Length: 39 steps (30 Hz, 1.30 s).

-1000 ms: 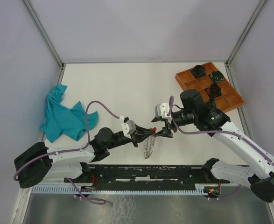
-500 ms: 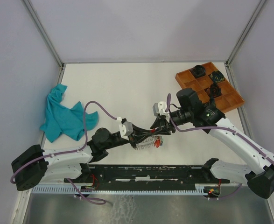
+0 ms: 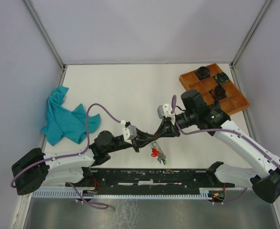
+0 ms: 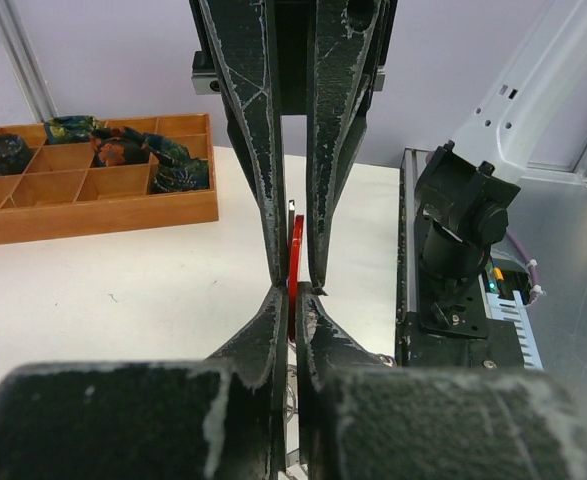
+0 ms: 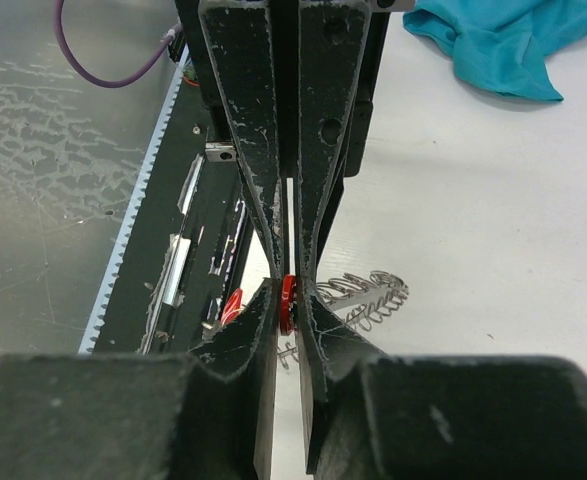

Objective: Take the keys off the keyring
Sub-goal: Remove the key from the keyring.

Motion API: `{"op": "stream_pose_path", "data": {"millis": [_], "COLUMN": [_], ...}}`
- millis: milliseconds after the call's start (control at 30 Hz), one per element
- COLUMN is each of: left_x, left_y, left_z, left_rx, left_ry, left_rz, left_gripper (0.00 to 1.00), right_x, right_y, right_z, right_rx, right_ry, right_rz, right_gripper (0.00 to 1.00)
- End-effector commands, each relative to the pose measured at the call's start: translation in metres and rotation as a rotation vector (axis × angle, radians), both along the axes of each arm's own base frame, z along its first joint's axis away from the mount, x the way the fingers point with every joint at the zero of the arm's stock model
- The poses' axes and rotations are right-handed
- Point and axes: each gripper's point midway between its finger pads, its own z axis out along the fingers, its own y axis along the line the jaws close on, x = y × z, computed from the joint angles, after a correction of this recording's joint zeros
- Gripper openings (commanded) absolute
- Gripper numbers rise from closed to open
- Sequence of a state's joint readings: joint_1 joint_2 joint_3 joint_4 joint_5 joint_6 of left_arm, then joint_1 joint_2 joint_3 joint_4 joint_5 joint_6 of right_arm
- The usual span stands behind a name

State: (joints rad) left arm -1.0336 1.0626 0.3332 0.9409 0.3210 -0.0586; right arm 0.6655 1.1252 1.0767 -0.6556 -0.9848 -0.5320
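Observation:
Both grippers meet tip to tip above the near middle of the table. My left gripper (image 3: 146, 140) (image 4: 293, 292) is shut on a thin red key tag (image 4: 295, 260) seen edge-on. From the opposite side my right gripper (image 3: 161, 132) (image 5: 286, 295) is shut on the same red tag (image 5: 287, 303). The coiled-wire keyring (image 5: 368, 295) shows just beyond the right fingers. More keys (image 3: 158, 154) with red and green tags dangle below the grippers, and a second red tag (image 5: 231, 305) shows to the left of the jaws.
A wooden compartment tray (image 3: 187, 78) (image 4: 93, 215) holding dark objects sits at the back right. A teal cloth (image 3: 66, 119) (image 5: 493, 40) lies at the left. The black base rail (image 3: 149, 176) runs along the near edge, under the hanging keys.
My right gripper has closed onto the red tag. The coil that hung below the grippers has shifted, and the bunch of keys now dangles lower, toward the near edge.

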Motion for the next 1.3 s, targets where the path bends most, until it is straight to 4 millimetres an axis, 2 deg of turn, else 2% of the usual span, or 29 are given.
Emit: {"op": "stream_pose_path", "data": {"millis": [0,67,100,167,233,400,467,633,733,833,967,1067,1167,1233,1267], "left_x": [0.0017,0.0015,0.0015,0.0021,0.0023,0.0030,0.0030,0.0004,-0.0006,-0.0015,-0.0031,-0.0035,-0.0036,-0.0040,-0.0042], "left_y": [0.0048,0.0044,0.0045,0.0044,0.0047,0.0053,0.0052,0.0057,0.0061,0.0061,0.0054,0.0054,0.0054,0.0056,0.0056], "left_z": [0.0323,0.0323,0.0310,0.0311,0.0310,0.0301,0.0297,0.0312,0.0314,0.0314,0.0313,0.0300,0.0304,0.0307,0.0307], "left_rx": [-0.090,-0.090,-0.088,-0.090,-0.090,-0.090,-0.089,-0.094,-0.096,-0.096,-0.093,-0.091,-0.091,-0.091,-0.091], "left_ry": [-0.094,-0.092,-0.089,-0.085,-0.084,-0.082,-0.080,-0.079,-0.077,-0.077,-0.073,-0.069,-0.068,-0.069,-0.069], "left_rz": [0.018,0.016,0.015,0.017,0.017,0.021,0.020,0.008,0.005,-0.001,-0.011,-0.013,-0.014,-0.015,-0.017], "left_gripper": [0.03,0.03,0.03,0.03,0.03,0.03,0.03,0.03,0.03,0.03,0.03,0.03,0.03,0.03,0.03], "right_x": [-0.0078,-0.0079,-0.0075,-0.0071,-0.0070,-0.0081,-0.0077,-0.0061,-0.0066,-0.0040,-0.0112,-0.0105,-0.0108,-0.0090,-0.0078], "right_y": [0.0055,0.0056,0.0061,0.0062,0.0061,0.0049,0.0040,0.0026,0.0023,0.0042,0.0020,-0.0009,-0.0036,-0.0035,-0.0031], "right_z": [0.0236,0.0236,0.0239,0.0234,0.0246,0.0280,0.0266,0.0260,0.0270,0.0262,0.0291,0.0271,0.0245,0.0223,0.0208], "right_rx": [0.071,0.071,0.072,0.069,0.070,0.071,0.065,0.056,0.057,0.053,0.064,0.053,0.033,0.022,0.018], "right_ry": [-0.024,-0.021,-0.020,-0.017,-0.013,-0.009,-0.010,-0.001,0.017,0.062,0.076,0.058,0.054,0.059,0.061], "right_rz": [0.064,0.063,0.061,0.056,0.053,0.049,0.047,0.034,0.032,0.000,0.040,0.043,0.056,0.054,0.052], "right_gripper": [0.00,0.00,0.04,0.20,0.30,0.34,0.41,0.69,0.98,1.00,1.00,0.96,0.88,0.78,0.69]}}
